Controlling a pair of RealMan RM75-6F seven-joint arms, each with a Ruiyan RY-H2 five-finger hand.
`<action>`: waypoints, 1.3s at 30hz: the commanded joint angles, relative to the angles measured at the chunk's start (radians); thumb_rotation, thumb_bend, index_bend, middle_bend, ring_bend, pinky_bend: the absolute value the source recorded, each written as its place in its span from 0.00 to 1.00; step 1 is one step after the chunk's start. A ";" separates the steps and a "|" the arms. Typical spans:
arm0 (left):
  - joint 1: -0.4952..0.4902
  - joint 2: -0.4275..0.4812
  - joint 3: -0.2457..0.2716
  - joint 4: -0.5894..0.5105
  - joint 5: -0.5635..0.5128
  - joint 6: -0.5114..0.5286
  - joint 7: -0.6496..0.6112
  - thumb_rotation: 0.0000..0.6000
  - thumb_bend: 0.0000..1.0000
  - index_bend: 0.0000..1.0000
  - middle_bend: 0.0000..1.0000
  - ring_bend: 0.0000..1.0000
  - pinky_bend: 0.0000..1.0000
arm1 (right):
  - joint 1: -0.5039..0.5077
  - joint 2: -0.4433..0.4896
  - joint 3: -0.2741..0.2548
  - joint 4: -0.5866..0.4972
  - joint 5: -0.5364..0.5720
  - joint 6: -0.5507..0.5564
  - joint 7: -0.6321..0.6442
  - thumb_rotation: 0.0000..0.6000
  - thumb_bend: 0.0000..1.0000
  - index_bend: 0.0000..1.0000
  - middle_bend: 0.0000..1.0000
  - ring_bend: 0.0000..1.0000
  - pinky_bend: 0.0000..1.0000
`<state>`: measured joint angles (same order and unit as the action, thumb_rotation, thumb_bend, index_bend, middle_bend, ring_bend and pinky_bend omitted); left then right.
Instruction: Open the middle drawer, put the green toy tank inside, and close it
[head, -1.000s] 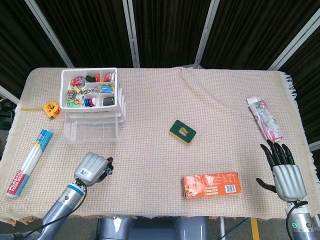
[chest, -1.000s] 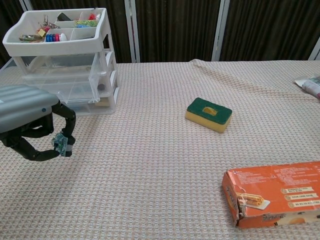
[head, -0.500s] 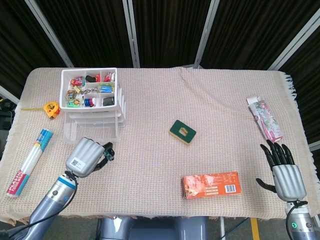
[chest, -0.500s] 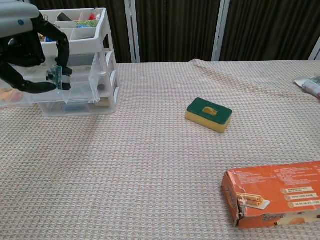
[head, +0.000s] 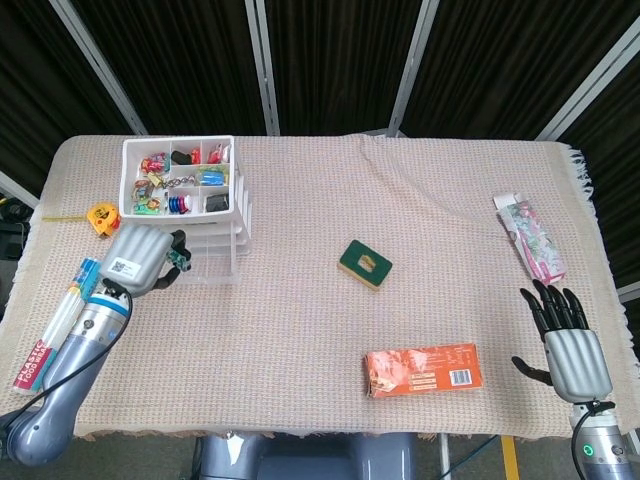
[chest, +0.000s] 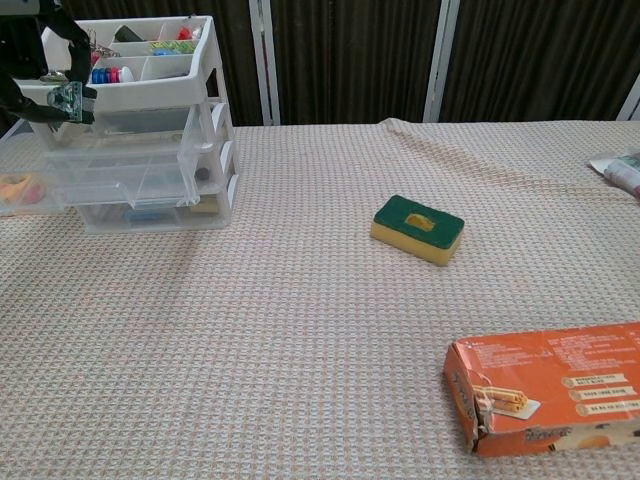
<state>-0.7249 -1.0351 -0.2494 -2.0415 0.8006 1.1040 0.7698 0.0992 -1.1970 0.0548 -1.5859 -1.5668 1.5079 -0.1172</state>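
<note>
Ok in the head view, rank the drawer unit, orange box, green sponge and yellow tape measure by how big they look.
1. Drawer unit
2. Orange box
3. Green sponge
4. Yellow tape measure

The sponge looks clearly bigger than the tape measure.

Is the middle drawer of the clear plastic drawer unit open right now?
Open: the middle drawer juts forward past the white-topped drawer unit in the chest view, its interior exposed.

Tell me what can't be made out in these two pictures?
- Green toy tank: mostly wrapped by the left hand; too small in the head view.
- Middle drawer: contents blurred through clear plastic.
- Left hand: cut by the chest view's edge.
- Right hand: missing from the chest view.
</note>
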 joint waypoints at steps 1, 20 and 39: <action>-0.044 -0.007 -0.002 0.045 -0.067 -0.015 0.040 1.00 0.50 0.59 1.00 0.97 0.80 | 0.000 0.000 0.000 0.000 0.000 0.000 0.000 1.00 0.01 0.09 0.00 0.00 0.00; -0.098 -0.090 0.090 0.116 -0.107 0.030 0.124 1.00 0.34 0.33 1.00 0.96 0.80 | -0.001 0.001 -0.001 0.001 -0.005 0.005 0.007 1.00 0.01 0.09 0.00 0.00 0.00; 0.054 -0.042 0.182 0.025 0.344 0.224 -0.062 1.00 0.34 0.27 0.47 0.51 0.48 | -0.001 -0.001 0.000 0.002 -0.003 0.005 0.008 1.00 0.01 0.09 0.00 0.00 0.00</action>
<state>-0.7504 -1.0934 -0.1231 -1.9870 0.9547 1.2292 0.7672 0.0980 -1.1977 0.0546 -1.5836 -1.5700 1.5127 -0.1097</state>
